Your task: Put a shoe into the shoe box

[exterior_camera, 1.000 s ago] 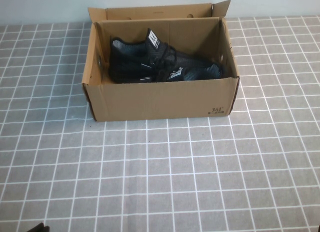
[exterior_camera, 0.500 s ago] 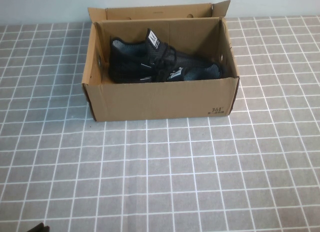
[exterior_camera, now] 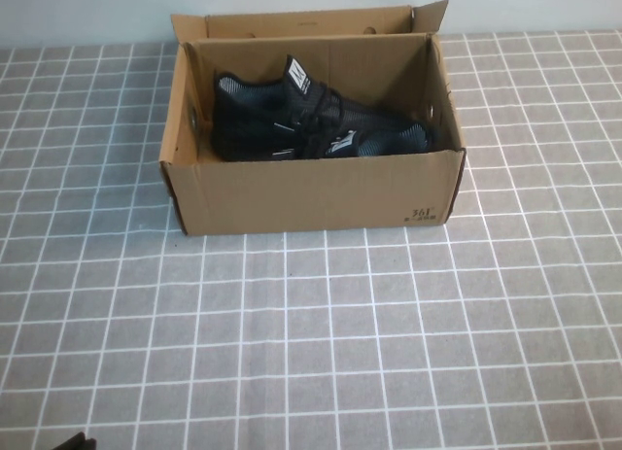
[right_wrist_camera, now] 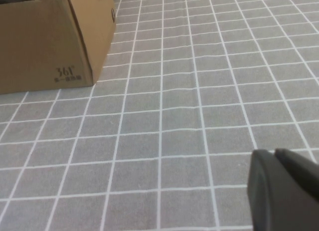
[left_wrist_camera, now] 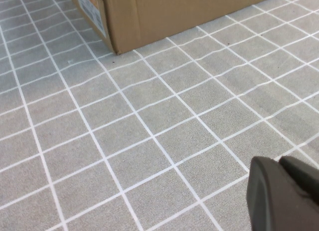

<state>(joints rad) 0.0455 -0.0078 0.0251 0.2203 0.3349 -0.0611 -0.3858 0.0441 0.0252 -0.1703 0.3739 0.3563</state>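
The brown cardboard shoe box (exterior_camera: 311, 192) stands open at the far middle of the table. Two black knit sneakers lie inside it, overlapping. One shoe (exterior_camera: 258, 110) sits to the left with its white tongue label up. Its mate (exterior_camera: 384, 137) lies to the right. My left gripper (left_wrist_camera: 279, 163) is shut and empty, low over the tiled cloth, well short of the box's corner (left_wrist_camera: 164, 11). Only its tip shows in the high view (exterior_camera: 76, 442), at the bottom left. My right gripper (right_wrist_camera: 274, 153) is shut and empty, near the table's front, with the box (right_wrist_camera: 45, 41) far off.
A grey cloth with a white grid (exterior_camera: 321, 333) covers the table. The box's back flap (exterior_camera: 301, 24) stands up behind it. A pale wall runs along the far edge.
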